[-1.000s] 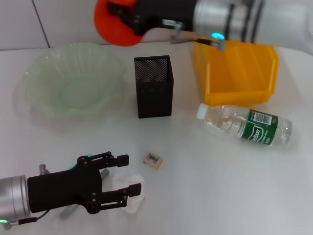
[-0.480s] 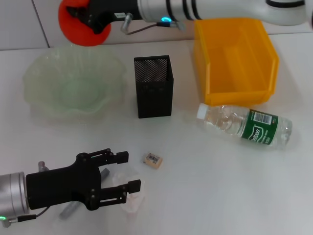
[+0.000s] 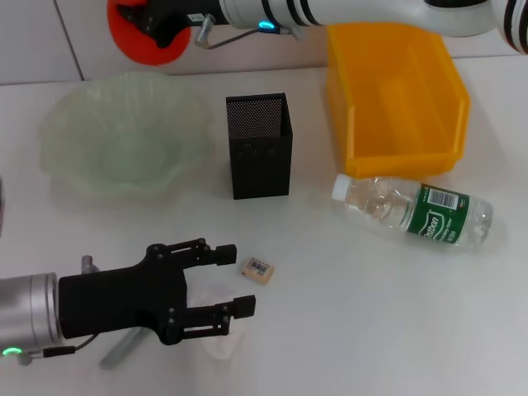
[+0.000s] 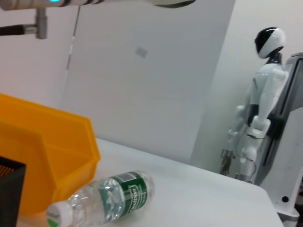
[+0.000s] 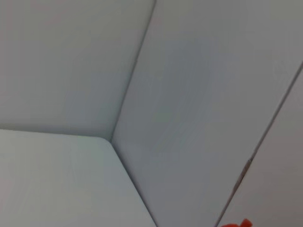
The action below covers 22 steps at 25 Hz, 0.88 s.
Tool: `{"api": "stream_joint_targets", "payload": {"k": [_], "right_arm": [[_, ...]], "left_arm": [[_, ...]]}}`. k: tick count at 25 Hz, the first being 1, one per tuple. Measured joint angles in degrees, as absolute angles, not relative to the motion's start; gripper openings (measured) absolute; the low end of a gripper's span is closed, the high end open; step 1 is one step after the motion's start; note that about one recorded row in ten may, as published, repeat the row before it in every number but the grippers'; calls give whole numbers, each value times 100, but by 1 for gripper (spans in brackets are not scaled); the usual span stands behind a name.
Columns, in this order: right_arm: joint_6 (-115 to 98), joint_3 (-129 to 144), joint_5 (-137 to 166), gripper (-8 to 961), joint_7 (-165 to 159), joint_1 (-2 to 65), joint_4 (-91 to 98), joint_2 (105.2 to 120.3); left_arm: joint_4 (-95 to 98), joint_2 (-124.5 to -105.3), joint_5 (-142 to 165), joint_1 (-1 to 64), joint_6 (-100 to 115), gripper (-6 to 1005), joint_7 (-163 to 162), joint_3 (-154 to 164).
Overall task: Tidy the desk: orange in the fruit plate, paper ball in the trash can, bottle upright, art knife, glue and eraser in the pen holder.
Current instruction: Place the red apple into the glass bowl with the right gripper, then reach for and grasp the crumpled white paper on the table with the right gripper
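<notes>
- I see my right gripper point(image 3: 147, 23) clenched on the orange point(image 3: 140, 40), holding it in the air at the far edge of the table, just above and behind the back rim of the plate point(image 3: 74, 124).
- The right arm reaches in from the right side, passing over the back of the bin point(image 3: 396, 99).
- In the right wrist view I only get wall panels and a sliver of orange point(image 5: 234, 223) at the frame edge.
- My left gripper point(image 3: 223, 280) hovers above the near edge of the table, fingers spread apart, near the paper ball point(image 3: 216, 318); in the head view one finger point(image 3: 227, 308) crosses the ball, the other point(image 3: 206, 250) is on its far side.
- The eraser point(image 3: 258, 270) lies flat on the table just beside the far finger's tip in the head view, not touching it as far as I can tell.
- The pen holder point(image 3: 259, 146) stands upright mid-table, between plate and bin.
- The bottle point(image 3: 412, 210) lies on its side in front of the bin, cap toward the pen holder; the left wrist view shows it point(image 4: 102, 198) the same way beside the bin point(image 4: 47, 156).
</notes>
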<state>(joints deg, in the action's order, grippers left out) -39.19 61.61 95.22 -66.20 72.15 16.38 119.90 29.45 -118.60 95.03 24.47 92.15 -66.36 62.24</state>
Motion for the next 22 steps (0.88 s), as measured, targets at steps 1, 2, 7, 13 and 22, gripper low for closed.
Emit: {"api": "stream_joint_targets", "payload": {"k": [1, 2, 7, 13, 22], "right_arm": [[-3892, 6347, 9293, 74, -6576, 7222, 1642, 11989], [-3892, 6347, 9293, 91, -6576, 7222, 1642, 11989], [-3835, 6607, 8992, 177, -6588, 7229, 1691, 11987], [-3841, 6617, 8894, 337, -6690, 7241, 1694, 11988], [-4707, 6817, 8929, 725, -8597, 6213, 3007, 11938]], "left_arm": [[2945, -11860, 9503, 2447, 9214, 755, -6636, 6224], [2945, -11860, 9503, 2447, 9214, 755, -6636, 6224], [2984, -11853, 9488, 2546, 9373, 755, -6670, 6205], [3050, -11827, 9512, 2507, 9397, 755, -6674, 6196], [3075, -11808, 9520, 2423, 9392, 755, -6578, 6183]]}}
